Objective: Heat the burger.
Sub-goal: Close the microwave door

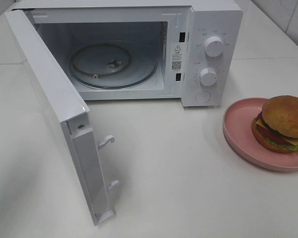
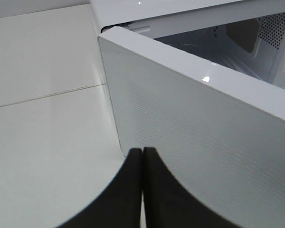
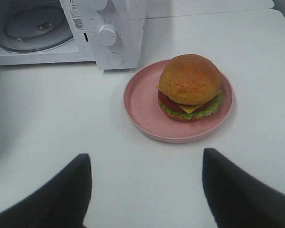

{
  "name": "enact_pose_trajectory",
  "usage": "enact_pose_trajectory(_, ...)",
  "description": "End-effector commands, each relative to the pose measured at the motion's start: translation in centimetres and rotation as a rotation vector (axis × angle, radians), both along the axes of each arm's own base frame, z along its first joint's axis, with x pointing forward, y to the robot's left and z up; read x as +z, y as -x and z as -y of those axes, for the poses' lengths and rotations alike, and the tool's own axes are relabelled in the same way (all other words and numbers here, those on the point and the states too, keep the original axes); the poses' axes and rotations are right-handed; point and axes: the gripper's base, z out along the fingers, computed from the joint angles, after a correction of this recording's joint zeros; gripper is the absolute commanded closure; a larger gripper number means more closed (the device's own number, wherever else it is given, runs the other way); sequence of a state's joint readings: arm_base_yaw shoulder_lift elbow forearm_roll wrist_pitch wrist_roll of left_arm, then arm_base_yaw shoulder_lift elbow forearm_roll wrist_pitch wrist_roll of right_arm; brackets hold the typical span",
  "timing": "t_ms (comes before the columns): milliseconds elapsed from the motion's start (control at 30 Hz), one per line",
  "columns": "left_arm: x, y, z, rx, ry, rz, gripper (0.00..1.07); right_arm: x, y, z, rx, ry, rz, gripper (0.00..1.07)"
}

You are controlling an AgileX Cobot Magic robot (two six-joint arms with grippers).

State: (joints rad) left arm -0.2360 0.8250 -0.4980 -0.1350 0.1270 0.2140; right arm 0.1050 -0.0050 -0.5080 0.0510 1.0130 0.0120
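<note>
The burger (image 1: pixel 283 124), with golden-brown bun, lettuce, tomato and cheese, sits on a pink plate (image 1: pixel 238 130) at the table's right, beside the microwave. In the right wrist view the burger (image 3: pixel 190 86) rests on the plate (image 3: pixel 141 102) ahead of my right gripper (image 3: pixel 147 164), which is open and empty, some way short of the plate. My left gripper (image 2: pixel 142 153) is shut with nothing in it, its tips close to the outer face of the open microwave door (image 2: pixel 194 142). Neither arm shows in the exterior high view.
The white microwave (image 1: pixel 208 44) stands at the back with its door (image 1: pixel 54 109) swung wide to the left. A glass turntable (image 1: pixel 113 65) lies inside the bare cavity. Two knobs (image 1: pixel 213 46) and a round button are on the right panel. White table (image 1: pixel 179 188) in front.
</note>
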Motion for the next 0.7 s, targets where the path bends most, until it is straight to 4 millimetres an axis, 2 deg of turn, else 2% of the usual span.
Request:
enact_pose_trajectory(33, -0.8, -2.0, 0.3, 0.016, 0.005, 0.008, 1.06, 0.0, 0.3, 0.1, 0.003, 0.009, 0.037, 0.44)
enact_pose_trajectory(67, -0.8, -2.0, 0.3, 0.016, 0.005, 0.008, 1.06, 0.0, 0.3, 0.1, 0.003, 0.009, 0.037, 0.44)
enact_pose_trajectory(133, -1.8, -4.2, 0.8, 0.022, -0.008, -0.037, 1.06, 0.0, 0.3, 0.1, 0.003, 0.009, 0.037, 0.44)
enact_pose_trajectory(233, -2.0, -4.7, 0.9, 0.024, -0.009, -0.044, 1.06, 0.0, 0.3, 0.1, 0.003, 0.009, 0.037, 0.44)
enact_pose_trajectory(300, -2.5, -6.4, 1.3, 0.031, -0.011, -0.048, 1.06, 0.0, 0.3, 0.1, 0.003, 0.009, 0.037, 0.44)
enact_pose_trajectory(500, -3.2, -8.3, 1.7, 0.036, -0.017, -0.061, 1.06, 0.0, 0.3, 0.1, 0.003, 0.009, 0.037, 0.44)
enact_pose_trajectory(600, -3.3, -8.5, 1.7, 0.037, -0.017, -0.062, 1.06, 0.0, 0.3, 0.1, 0.003, 0.009, 0.037, 0.44)
enact_pose_trajectory(700, -3.8, -9.1, 2.8, 0.008, -0.019, -0.048, 1.06, 0.0, 0.3, 0.1, 0.003, 0.009, 0.037, 0.44)
